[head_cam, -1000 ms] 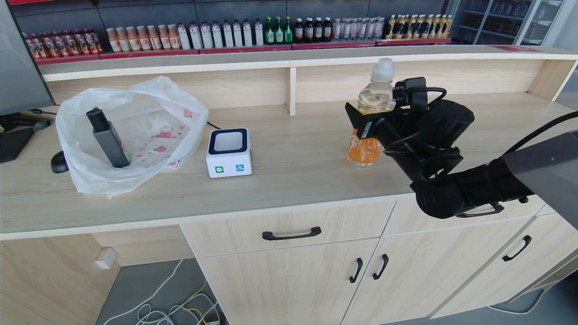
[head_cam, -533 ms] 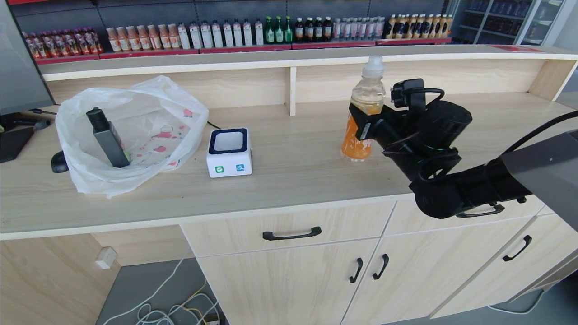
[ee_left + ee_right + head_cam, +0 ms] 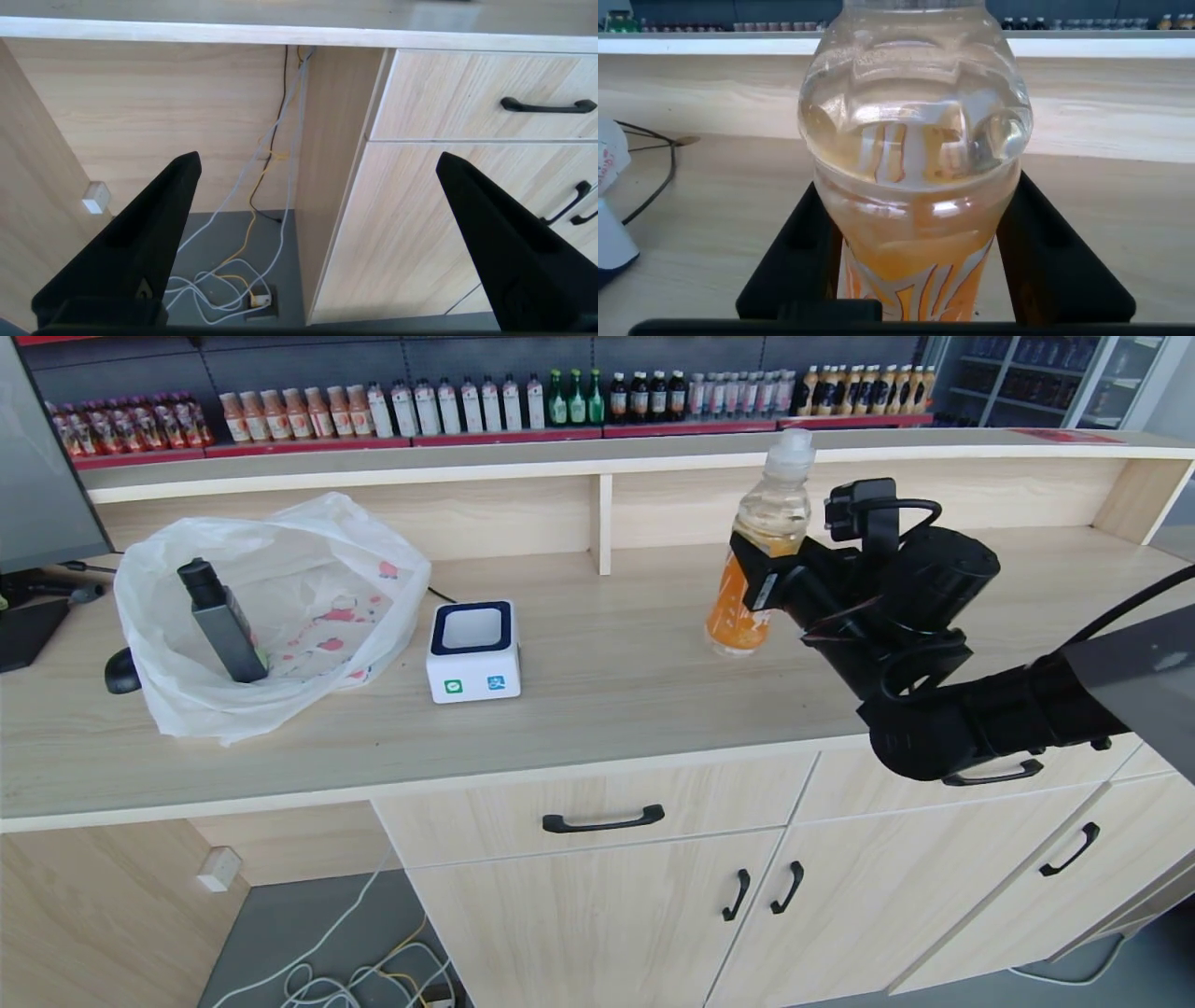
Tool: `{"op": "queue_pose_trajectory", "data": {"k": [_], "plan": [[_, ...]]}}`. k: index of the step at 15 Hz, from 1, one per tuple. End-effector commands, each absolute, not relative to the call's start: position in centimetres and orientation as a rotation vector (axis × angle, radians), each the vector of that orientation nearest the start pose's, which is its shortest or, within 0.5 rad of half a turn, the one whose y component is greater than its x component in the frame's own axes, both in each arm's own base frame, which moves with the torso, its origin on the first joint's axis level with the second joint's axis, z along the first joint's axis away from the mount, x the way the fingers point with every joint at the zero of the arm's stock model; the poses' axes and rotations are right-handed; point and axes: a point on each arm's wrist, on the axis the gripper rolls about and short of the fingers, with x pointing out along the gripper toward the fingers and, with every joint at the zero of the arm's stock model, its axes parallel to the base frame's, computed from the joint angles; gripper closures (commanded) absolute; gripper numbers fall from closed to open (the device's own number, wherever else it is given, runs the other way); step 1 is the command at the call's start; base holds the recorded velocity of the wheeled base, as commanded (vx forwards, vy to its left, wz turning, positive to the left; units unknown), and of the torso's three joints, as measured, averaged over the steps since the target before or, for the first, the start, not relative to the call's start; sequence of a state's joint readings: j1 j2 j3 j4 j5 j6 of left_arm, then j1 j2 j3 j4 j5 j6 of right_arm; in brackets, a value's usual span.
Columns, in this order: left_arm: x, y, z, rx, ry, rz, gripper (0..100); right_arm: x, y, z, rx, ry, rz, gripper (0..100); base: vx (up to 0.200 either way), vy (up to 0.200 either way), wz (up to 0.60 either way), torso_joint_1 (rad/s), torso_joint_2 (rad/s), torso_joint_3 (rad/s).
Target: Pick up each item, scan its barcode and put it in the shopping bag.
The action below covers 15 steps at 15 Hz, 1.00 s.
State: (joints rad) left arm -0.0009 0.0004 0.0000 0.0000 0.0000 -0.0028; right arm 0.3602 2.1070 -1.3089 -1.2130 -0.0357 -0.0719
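The right gripper clasped the orange drink bottle, tilted and apparently just clear of the counter. The left gripper hung released, fingers wide apart.

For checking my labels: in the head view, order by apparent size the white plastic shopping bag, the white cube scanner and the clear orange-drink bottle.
1. White plastic shopping bag: clearly largest.
2. Clear orange-drink bottle: next, though held up, perhaps nearer the camera, so unsure.
3. White, blue-rimmed cube scanner: shorter than the bottle.

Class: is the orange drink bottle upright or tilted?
Tilted: the bottle, clamped in the right gripper, leans its cap toward the arm.
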Motion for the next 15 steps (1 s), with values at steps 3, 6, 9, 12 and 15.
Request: {"op": "queue_pose_trajectory", "data": {"k": [3, 6, 9, 12, 15], "plan": [[-2.3, 0.0, 7.5, -0.003, 0.000, 0.000, 0, 37.1, 14.0, 26.3, 0.027, -0.496, 0.304, 100, 0.000, 0.000, 0.00, 0.000, 0.00, 0.000], [-2.3, 0.0, 7.5, -0.003, 0.000, -0.002, 0, 33.4, 12.9, 28.1, 0.033, -0.513, 0.310, 100, 0.000, 0.000, 0.00, 0.000, 0.00, 0.000], [-2.3, 0.0, 7.5, -0.003, 0.000, -0.002, 0, 29.0, 12.0, 28.5, 0.038, -0.516, 0.332, 100, 0.000, 0.000, 0.00, 0.000, 0.00, 0.000], [-2.3, 0.0, 7.5, -0.003, 0.000, -0.002, 0, 25.6, 11.6, 28.4, 0.047, -0.536, 0.370, 100, 0.000, 0.000, 0.00, 0.000, 0.00, 0.000], [-2.3, 0.0, 7.5, -0.003, 0.000, 0.000, 0, 22.1, 13.0, 26.8, 0.060, -0.512, 0.472, 100, 0.000, 0.000, 0.00, 0.000, 0.00, 0.000]]}}
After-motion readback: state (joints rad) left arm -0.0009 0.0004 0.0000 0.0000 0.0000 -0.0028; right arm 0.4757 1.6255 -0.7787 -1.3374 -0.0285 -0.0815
